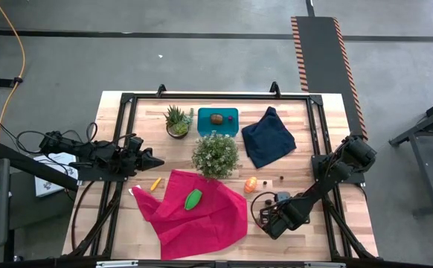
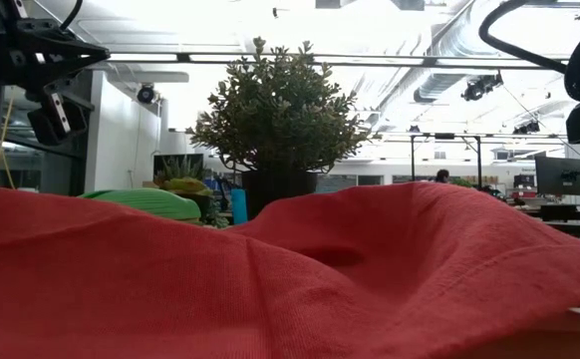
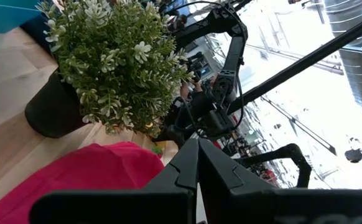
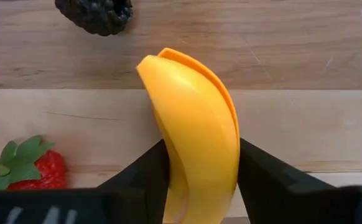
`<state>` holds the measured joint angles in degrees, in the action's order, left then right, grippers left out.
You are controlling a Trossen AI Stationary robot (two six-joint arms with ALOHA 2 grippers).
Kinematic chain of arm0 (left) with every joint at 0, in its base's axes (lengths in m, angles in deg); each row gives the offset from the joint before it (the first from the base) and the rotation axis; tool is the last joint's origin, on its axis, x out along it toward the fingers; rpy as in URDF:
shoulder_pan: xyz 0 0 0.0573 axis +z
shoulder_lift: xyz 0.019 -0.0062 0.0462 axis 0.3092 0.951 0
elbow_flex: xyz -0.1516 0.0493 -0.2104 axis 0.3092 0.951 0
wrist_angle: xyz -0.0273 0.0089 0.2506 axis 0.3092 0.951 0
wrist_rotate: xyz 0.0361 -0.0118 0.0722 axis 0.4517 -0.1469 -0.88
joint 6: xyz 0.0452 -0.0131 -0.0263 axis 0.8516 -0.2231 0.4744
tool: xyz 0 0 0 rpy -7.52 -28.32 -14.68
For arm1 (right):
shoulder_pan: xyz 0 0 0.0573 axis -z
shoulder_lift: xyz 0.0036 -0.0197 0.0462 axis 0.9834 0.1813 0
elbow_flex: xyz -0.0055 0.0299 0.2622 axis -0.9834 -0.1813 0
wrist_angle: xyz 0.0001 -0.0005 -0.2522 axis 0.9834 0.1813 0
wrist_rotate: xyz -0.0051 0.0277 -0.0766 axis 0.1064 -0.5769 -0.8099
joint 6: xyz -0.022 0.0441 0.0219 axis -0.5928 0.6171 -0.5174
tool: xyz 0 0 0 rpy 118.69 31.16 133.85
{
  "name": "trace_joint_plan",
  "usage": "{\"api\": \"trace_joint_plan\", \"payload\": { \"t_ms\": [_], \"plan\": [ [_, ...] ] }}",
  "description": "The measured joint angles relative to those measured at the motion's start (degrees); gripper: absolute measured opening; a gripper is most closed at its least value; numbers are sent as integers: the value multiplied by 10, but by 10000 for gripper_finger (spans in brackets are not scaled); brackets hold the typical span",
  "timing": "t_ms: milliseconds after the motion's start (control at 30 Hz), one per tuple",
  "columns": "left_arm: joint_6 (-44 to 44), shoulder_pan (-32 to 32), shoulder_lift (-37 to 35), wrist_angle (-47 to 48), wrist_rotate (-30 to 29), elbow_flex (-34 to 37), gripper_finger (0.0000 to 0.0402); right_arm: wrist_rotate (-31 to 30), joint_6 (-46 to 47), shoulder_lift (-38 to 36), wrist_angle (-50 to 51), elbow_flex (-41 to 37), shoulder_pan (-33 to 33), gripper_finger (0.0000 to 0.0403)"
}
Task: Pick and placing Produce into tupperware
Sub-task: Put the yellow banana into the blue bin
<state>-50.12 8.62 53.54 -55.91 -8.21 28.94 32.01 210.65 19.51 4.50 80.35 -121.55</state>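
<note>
An orange-yellow curved piece (image 4: 193, 134), seemingly smooth, stiff, light plastic, is clamped between the right gripper's (image 4: 199, 174) closed fingers just above the wood near the strawberry (image 4: 35, 171). Its slick, tapering sides could slip, so a hold across the thicker middle is judged safest. The left gripper (image 3: 198, 177), shut and empty, waits beside the bushy plant (image 3: 109, 65); the tupperware (image 1: 218, 120) is at the table's far side.

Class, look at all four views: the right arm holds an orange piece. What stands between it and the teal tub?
The bushy potted plant stands on the direct line from the right gripper, shut on the orange piece, to the teal tub.
</note>
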Motion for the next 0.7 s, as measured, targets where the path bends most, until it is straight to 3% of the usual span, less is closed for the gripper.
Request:
{"api": "trace_joint_plan", "payload": {
  "t_ms": [700],
  "plan": [
    [2, 0, 0, 0, 0, 0, 1, -5, -4, -28, 6, 16, 0, 138]
  ]
}}
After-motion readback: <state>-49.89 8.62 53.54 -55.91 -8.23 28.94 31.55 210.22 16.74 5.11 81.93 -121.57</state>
